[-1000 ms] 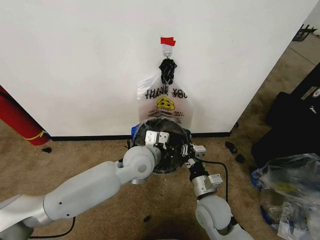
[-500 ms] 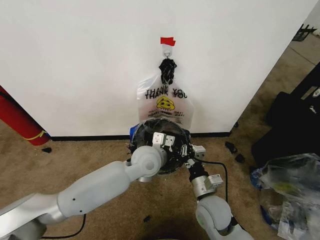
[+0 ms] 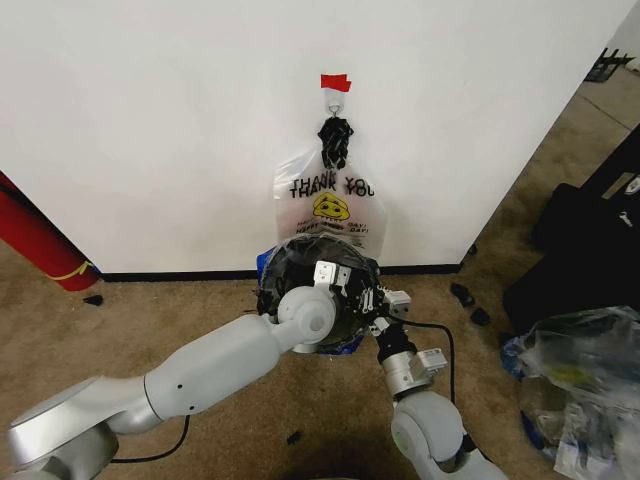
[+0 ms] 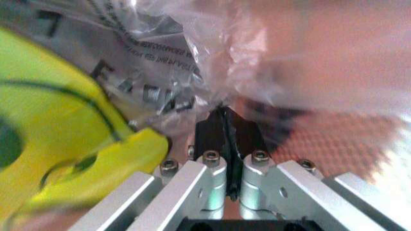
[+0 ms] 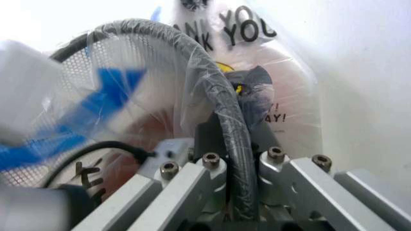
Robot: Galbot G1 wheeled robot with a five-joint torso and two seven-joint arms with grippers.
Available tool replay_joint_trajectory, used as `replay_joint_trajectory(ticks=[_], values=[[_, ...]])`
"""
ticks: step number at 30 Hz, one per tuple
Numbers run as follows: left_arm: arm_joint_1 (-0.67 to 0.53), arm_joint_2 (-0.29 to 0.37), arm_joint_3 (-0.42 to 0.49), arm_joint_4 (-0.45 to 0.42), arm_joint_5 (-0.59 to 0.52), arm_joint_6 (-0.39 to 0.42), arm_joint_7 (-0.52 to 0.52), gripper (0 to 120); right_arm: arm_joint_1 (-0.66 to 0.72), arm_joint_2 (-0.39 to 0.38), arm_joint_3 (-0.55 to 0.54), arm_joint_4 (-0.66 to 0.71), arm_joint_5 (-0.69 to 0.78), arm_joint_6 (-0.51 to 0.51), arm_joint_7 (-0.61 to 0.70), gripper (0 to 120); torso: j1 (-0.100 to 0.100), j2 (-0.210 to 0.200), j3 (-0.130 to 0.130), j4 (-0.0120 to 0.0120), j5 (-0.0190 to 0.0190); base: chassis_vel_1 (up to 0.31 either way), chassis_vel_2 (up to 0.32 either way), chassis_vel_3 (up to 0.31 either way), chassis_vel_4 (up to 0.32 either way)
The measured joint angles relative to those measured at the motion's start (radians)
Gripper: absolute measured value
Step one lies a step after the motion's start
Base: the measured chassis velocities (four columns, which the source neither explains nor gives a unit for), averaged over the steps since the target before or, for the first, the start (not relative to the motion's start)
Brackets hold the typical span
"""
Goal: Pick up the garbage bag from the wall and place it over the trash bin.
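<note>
The left gripper [image 4: 224,149] has its jaws pressed together on a thin fold of clear film inside the trash bin [image 3: 290,262]; the right gripper [image 5: 232,144] is clamped around the bin's dark rim on the other side. The film in the bin carries a yellow smiley and blue strips, so it looks like a bag being worked over the rim, though I can't be sure which bag it is. The risk is tearing: pull the film too hard against the rim and it rips or slips free, or the light bin tips. A garbage bag [image 3: 325,205] with black "THANK YOU" print and yellow smiley hangs from a hook on the wall [image 3: 150,120], flat and crinkled, just above the bin
</note>
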Motion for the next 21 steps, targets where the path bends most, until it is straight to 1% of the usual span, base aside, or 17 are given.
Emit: replay_joint_trajectory(ticks=[4, 5, 7, 9, 10, 13, 14, 17, 18, 21], values=[[0.016, 0.049, -0.016, -0.088, -0.005, -0.032, -0.002, 0, 0.010, 0.000, 0.006, -0.007, 0.014, -0.003, 0.012, 0, 0.000, 0.000, 0.000, 0.0002, 0.0000, 0.000, 0.000, 0.000, 0.000], [0.016, 0.049, -0.016, -0.088, -0.005, -0.032, -0.002, 0, 0.010, 0.000, 0.006, -0.007, 0.014, -0.003, 0.012, 0, 0.000, 0.000, 0.000, 0.0002, 0.0000, 0.000, 0.000, 0.000, 0.000], [0.024, 0.068, -0.026, -0.115, -0.003, -0.057, -0.006, 0, 0.012, 0.001, 0.006, -0.008, 0.018, -0.005, 0.017, 0, 0.000, 0.000, 0.000, 0.0002, 0.0001, 0.000, 0.000, 0.000, 0.000], [0.036, 0.076, -0.041, -0.131, 0.010, -0.108, -0.019, 0, 0.012, 0.005, 0.006, -0.008, 0.027, -0.008, 0.023, 0, 0.000, 0.000, 0.000, 0.0003, 0.0000, 0.000, 0.000, 0.000, 0.000], [0.044, 0.074, -0.054, -0.131, 0.024, -0.150, -0.029, 0, 0.010, 0.010, 0.004, -0.006, 0.041, -0.014, 0.034, 0, 0.000, 0.000, 0.000, 0.0003, 0.0000, 0.000, 0.000, 0.000, 0.000], [0.057, 0.053, -0.072, -0.109, 0.052, -0.223, -0.047, 0, 0.006, 0.020, -0.005, 0.003, 0.087, -0.033, 0.059, 0, 0.000, 0.000, 0.000, 0.0001, 0.0000, 0.000, 0.000, 0.000, 0.000], [0.057, 0.053, -0.072, -0.109, 0.052, -0.223, -0.047, 0, 0.006, 0.020, -0.005, 0.003, 0.087, -0.033, 0.059, 0, 0.000, 0.000, 0.000, 0.0001, 0.0000, 0.000, 0.000, 0.000, 0.000], [0.061, 0.038, -0.074, -0.088, 0.076, -0.256, -0.055, 0, 0.004, 0.023, -0.008, 0.006, 0.099, -0.038, 0.065, 0, 0.000, 0.000, 0.000, 0.0001, 0.0001, 0.000, 0.000, 0.000, 0.000], [0.063, 0.021, -0.075, -0.066, 0.100, -0.277, -0.066, 0, -0.001, 0.023, -0.008, 0.013, 0.102, -0.041, 0.066, 0, 0.000, 0.000, 0.000, 0.0002, 0.0000, 0.000, 0.000, 0.000, 0.000], [0.064, 0.004, -0.074, -0.044, 0.113, -0.280, -0.080, 0, -0.009, 0.023, -0.008, 0.025, 0.106, -0.044, 0.066, 0, 0.000, 0.000, 0.000, 0.0000, 0.0002, 0.000, 0.000, 0.000, 0.000]])
